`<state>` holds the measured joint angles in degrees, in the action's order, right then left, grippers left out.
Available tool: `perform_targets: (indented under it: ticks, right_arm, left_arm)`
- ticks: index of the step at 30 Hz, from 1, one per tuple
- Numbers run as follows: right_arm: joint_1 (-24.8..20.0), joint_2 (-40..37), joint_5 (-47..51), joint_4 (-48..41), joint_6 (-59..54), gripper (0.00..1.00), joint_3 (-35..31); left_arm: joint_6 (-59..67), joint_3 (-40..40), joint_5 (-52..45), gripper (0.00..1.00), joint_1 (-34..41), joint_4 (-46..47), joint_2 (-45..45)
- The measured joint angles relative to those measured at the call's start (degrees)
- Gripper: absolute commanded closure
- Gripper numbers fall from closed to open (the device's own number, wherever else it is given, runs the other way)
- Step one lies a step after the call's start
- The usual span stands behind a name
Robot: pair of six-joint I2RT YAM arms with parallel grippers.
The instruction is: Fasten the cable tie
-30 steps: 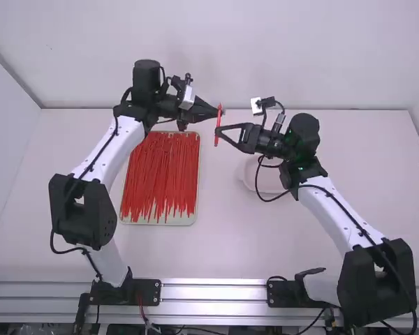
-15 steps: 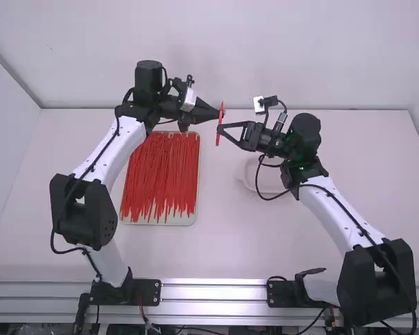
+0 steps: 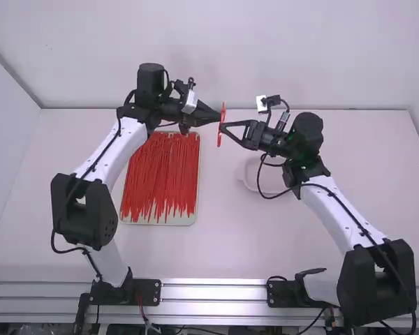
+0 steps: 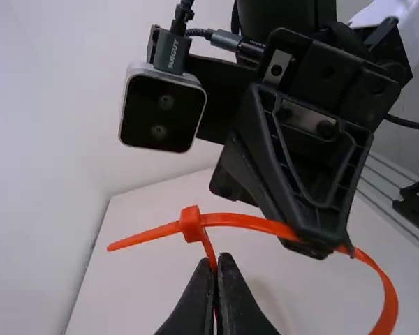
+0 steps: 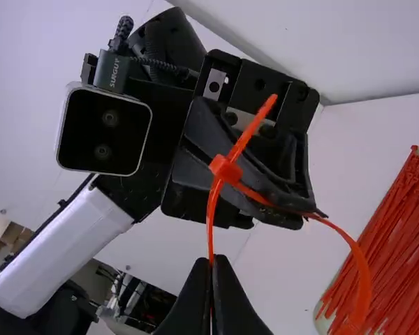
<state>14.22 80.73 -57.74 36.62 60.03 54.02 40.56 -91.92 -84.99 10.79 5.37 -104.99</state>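
The red cable tie [image 4: 230, 225] hangs in the air above the surface [image 3: 377, 160], near the far corner of the tray of spare ties [image 3: 162, 176]. It is bent into a loop, with its pointed end poking free through the head. The left claw [image 4: 213, 269] and the right claw [image 5: 211, 269] meet it from opposite sides. Each is pinched fully together on a strand just beside the head. Tightening likely means drawing those strands apart along the line between the claws.
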Motion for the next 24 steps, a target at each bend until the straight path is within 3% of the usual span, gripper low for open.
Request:
perform_targets:
  ticks: [24]
  right_arm:
    - [-1.64,0.0,0.92,-1.18,-0.13,1.0,0.37]
  left_arm:
    - [0.0,0.0,1.44,0.98,1.07,1.33,0.0]
